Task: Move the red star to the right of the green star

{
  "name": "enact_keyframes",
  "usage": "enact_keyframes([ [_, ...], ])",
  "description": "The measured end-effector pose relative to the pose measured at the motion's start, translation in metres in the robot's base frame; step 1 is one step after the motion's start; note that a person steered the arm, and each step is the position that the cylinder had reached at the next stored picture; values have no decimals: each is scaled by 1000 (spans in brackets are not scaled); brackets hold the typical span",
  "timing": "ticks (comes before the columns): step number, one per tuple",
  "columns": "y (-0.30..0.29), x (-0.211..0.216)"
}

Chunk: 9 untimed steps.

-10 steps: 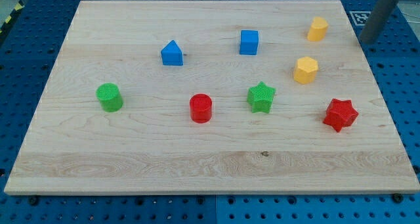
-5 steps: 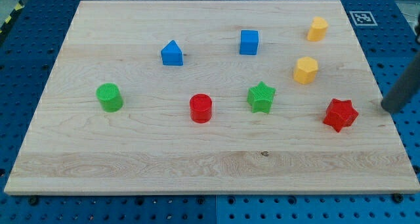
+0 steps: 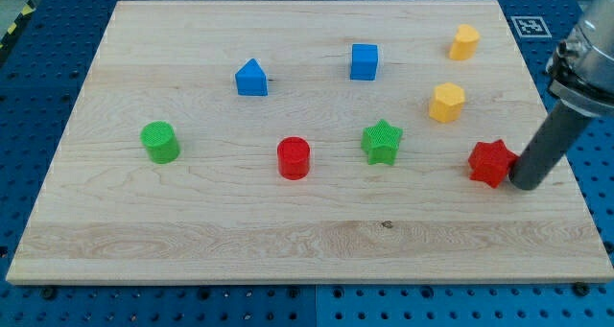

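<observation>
The red star (image 3: 489, 163) lies on the wooden board (image 3: 192, 231) at the view's right. The green star (image 3: 382, 142) lies to its left, a little higher, with a gap of bare wood between them. My tip (image 3: 524, 184) is down on the board, touching the red star's right side. The dark rod rises from it toward the view's upper right.
A red cylinder (image 3: 294, 158) lies left of the green star and a green cylinder (image 3: 160, 142) further left. Two yellow blocks (image 3: 446, 103) (image 3: 464, 41) lie above the red star. A blue cube (image 3: 364, 61) and a blue house-shaped block (image 3: 251, 78) lie near the top.
My tip came down the view's right side, then moved left onto the board against the red star. The red star has shifted slightly left. The other blocks have not moved.
</observation>
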<state>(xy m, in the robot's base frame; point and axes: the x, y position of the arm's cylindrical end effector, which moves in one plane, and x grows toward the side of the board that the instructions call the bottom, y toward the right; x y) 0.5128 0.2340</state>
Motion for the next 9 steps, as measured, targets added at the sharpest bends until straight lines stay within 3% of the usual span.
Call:
enact_keyframes([
  [6, -74, -34],
  [9, -56, -40],
])
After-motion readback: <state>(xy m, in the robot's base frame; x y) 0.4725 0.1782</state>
